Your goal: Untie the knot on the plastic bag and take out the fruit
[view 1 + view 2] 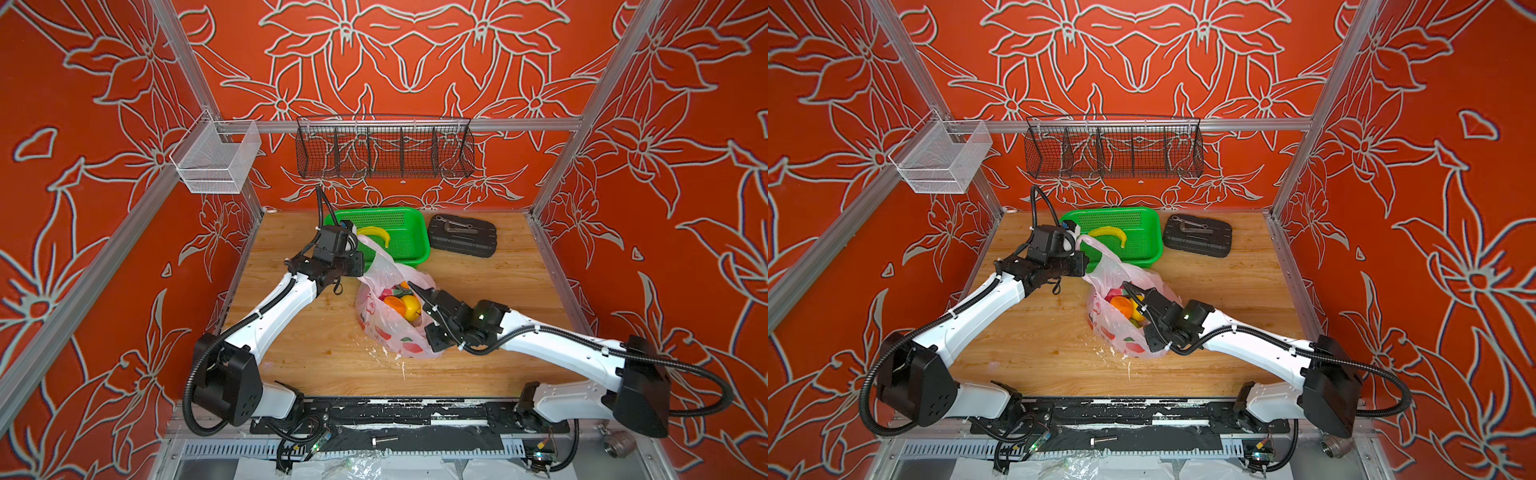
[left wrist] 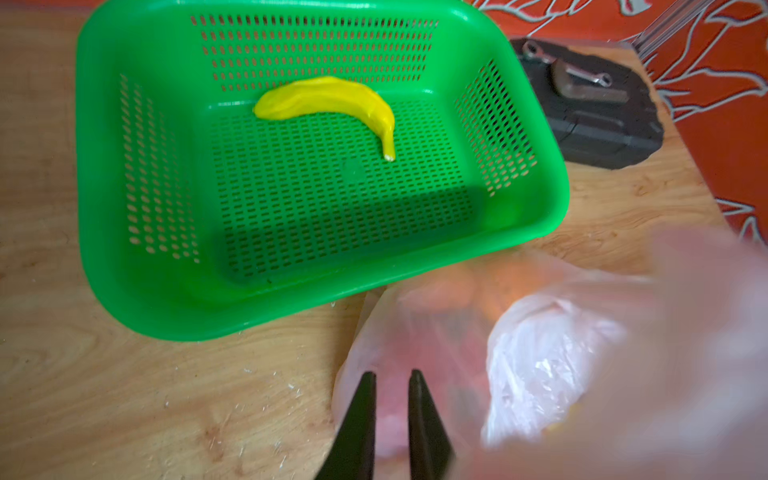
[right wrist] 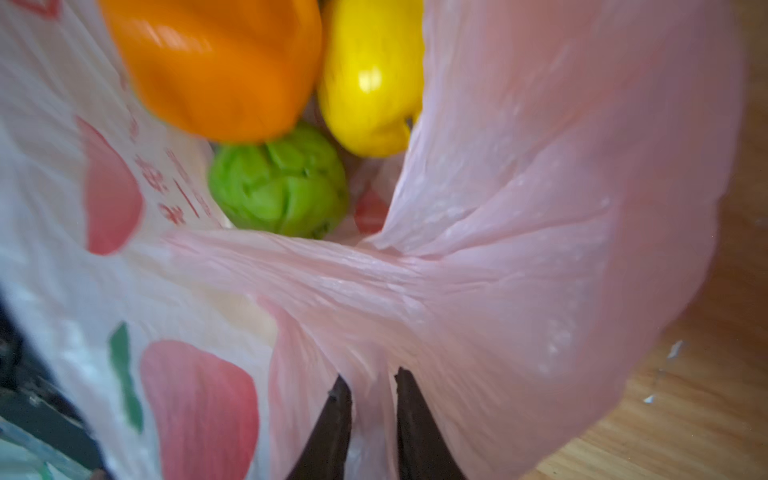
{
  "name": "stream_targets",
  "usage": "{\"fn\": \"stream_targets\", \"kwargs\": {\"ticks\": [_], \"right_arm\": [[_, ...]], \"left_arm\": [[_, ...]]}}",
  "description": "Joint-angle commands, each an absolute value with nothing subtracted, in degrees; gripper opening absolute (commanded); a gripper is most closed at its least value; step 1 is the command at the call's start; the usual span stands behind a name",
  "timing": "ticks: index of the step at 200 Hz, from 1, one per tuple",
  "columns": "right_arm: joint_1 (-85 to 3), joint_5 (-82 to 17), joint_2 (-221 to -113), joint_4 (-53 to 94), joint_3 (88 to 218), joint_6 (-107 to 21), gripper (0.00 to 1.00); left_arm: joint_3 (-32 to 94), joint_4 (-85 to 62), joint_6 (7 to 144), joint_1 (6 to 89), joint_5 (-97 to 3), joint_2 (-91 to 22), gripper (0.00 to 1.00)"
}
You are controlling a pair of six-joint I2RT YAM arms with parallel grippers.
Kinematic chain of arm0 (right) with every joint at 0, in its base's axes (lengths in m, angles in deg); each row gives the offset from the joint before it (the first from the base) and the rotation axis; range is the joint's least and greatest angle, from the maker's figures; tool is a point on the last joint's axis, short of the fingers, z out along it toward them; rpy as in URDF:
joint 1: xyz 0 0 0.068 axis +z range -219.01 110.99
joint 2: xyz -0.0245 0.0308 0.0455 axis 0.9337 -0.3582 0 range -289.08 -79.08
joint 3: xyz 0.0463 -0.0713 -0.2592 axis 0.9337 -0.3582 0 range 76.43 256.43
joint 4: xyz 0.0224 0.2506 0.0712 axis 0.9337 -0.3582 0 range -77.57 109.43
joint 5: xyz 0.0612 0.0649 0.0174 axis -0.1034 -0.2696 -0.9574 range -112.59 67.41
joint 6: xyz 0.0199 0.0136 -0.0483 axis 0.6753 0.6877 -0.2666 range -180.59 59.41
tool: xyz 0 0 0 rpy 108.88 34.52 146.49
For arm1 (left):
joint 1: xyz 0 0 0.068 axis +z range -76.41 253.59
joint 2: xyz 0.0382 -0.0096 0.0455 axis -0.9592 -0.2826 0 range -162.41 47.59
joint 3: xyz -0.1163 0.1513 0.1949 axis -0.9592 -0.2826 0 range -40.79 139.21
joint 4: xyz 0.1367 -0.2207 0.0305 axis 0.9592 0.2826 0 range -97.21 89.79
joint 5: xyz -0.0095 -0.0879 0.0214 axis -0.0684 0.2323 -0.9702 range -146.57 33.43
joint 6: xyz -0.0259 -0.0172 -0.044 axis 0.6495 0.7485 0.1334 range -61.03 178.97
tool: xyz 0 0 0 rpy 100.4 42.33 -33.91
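**Pink film pinched from two sides, fruit showing in the open mouth**

Black, tapered fingers fill the near edge of each wrist view. The left gripper has its smooth, wedge-shaped fingers drawn close together, with thin pink film nipped between them. The right gripper likewise pinches a gathered, finely pleated fold of the plastic bag.

The bag is translucent and crinkly, pale pink with soft red and green prints. It lies on the wooden table just in front of the green basket, with one strip raised towards the left arm. Its mouth gapes and the fruit sits inside: a glossy, lobed orange fruit, a shiny yellow fruit and a knobbly green fruit. The orange and yellow ones are cut off by the frame edge, and blur softens the prints. Deeper pieces show in a top view only as pink and orange patches.

The perforated basket holds a curved yellow banana. Beside the basket, a ribbed black case carries a small metal wrench.
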State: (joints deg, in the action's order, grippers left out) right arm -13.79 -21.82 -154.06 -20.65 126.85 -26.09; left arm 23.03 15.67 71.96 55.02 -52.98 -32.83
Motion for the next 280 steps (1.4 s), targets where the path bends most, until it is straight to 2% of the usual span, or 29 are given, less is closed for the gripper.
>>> {"fn": "stream_targets", "kwargs": {"ticks": [1, 25, 49, 88, 117, 168, 199, 223, 248, 280], "right_arm": [[-13.3, -24.4, -154.7, -19.9, 125.2, -22.6, 0.24], [-13.3, -22.9, -155.7, -21.6, 127.8, -23.3, 0.31], [-13.2, -21.8, -155.0, -22.6, 130.6, -23.8, 0.47], [-13.2, -17.4, -151.9, -21.8, 135.5, -25.3, 0.63], [-13.3, -13.2, -151.7, -19.2, 139.1, -27.9, 0.70], [-13.4, -8.2, -155.3, -12.2, 141.7, -30.1, 0.72], [-13.8, -7.9, -159.4, -13.5, 142.6, -30.5, 0.72], [-13.8, -10.3, -161.5, -14.9, 141.2, -29.0, 0.71], [-13.7, -14.9, -162.6, -16.3, 137.8, -26.6, 0.68], [-12.4, -20.2, -161.5, -14.4, 131.2, -23.2, 0.67]], "left_arm": [[20.9, 16.3, 73.4, 55.5, -51.5, -31.2, 0.18], [19.3, 15.6, 73.5, 55.5, -46.6, -29.7, 0.32], [18.6, 16.6, 73.4, 55.5, -45.9, -26.7, 0.50], [18.1, 20.6, 75.4, 55.0, -43.0, -20.7, 0.66], [16.2, 23.0, 78.6, 53.2, -43.4, -14.7, 0.68], [11.1, 23.2, 83.4, 49.1, -45.1, -6.7, 0.75], [7.5, 19.0, 86.6, 45.9, -44.5, -8.5, 0.76], [6.0, 15.8, 86.6, 43.2, -44.5, -15.1, 0.82], [7.8, 18.9, 84.3, 42.5, -44.6, -21.0, 0.82], [6.5, 22.0, 83.7, 41.8, -43.2, -25.7, 0.65]]}}
